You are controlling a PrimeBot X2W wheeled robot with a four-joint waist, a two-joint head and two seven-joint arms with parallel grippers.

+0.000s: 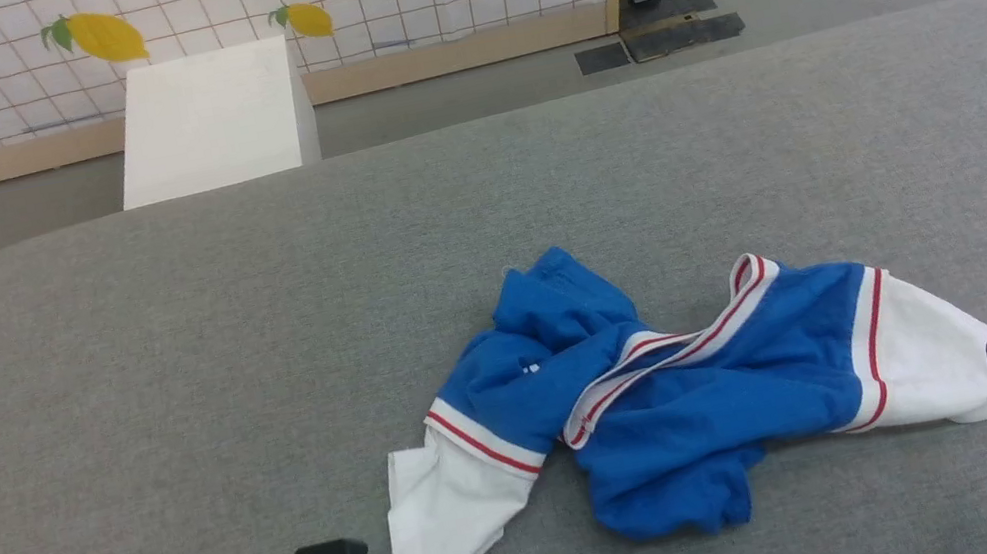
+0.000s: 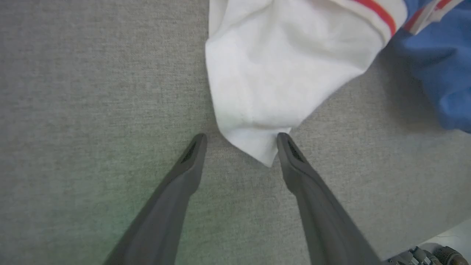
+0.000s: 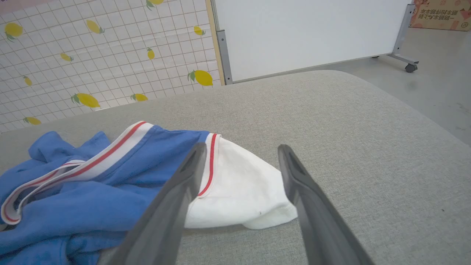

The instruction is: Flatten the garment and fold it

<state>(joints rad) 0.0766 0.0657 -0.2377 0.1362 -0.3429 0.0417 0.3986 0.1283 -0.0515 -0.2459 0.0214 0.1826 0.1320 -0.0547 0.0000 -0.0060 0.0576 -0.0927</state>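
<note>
The garment [image 1: 677, 397] lies crumpled on the grey surface [image 1: 166, 375], close to its near edge and right of centre. Long axis runs L–R, approx parallel to the near edge. The near-left sleeve [image 1: 440, 520], white, trails toward the near edge; the right sleeve [image 1: 935, 362] points at the right edge. The blue body is bunched btw them, w/ the neck band [image 1: 660, 354] twisted across it and a blue lump poking toward the far edge. Front vs back can't be told.

The left gripper [image 2: 241, 137] is open, jaws spread either side of the near-left sleeve's corner. One fingertip is touching or just beside the cloth; nothing is pinched. The right gripper [image 3: 241, 146] is open too, near the right sleeve, whose hem lies ahead of its fingers, ungripped.

Handling, prob.: light, limp jersey w/ no stiffness; it'll stretch and drag on the felt-like cover. Best hold looks like the two sleeve ends or shoulder seams, pinching thru both layers, then pulling apart along the L–R axis.
</note>
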